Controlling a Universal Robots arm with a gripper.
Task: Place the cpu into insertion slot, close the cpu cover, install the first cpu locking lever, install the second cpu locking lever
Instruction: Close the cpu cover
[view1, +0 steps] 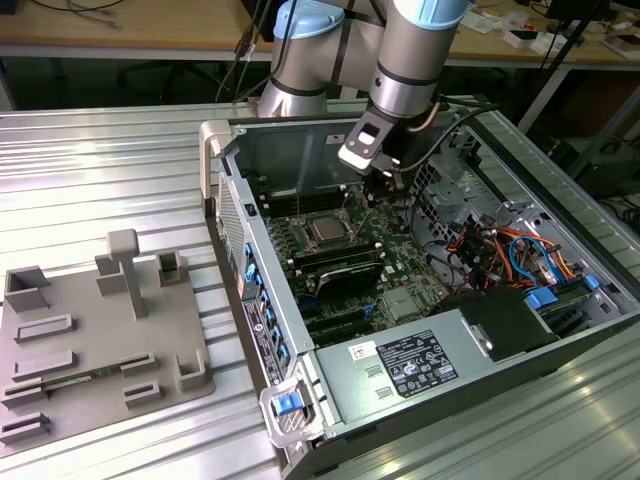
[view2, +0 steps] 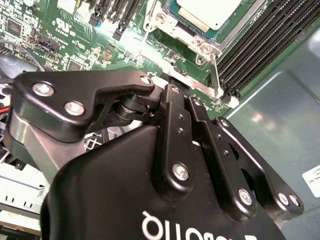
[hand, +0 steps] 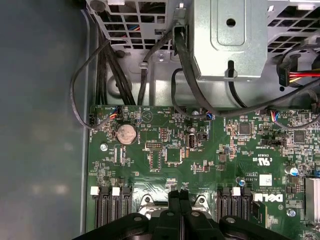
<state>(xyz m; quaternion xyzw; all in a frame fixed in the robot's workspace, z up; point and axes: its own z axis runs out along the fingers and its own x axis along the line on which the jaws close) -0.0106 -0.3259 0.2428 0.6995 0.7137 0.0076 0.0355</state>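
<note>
In the exterior view the cpu lies flat in the insertion slot on the green board inside the open computer case. Up close, the cpu shows a pale silver top, with the silver cpu cover lying down around it. A thin metal locking lever runs along the socket's corner. My gripper hangs just off the socket, on the exterior view's right. Its black fingers are pressed together over the socket's edge, and I see nothing between them.
A grey power-supply box fills the case's near end. Black memory slots flank the socket. Orange and blue cables crowd the exterior view's right side. A metal drive cage and black cables stand beyond the board. A grey fixture plate lies outside the case.
</note>
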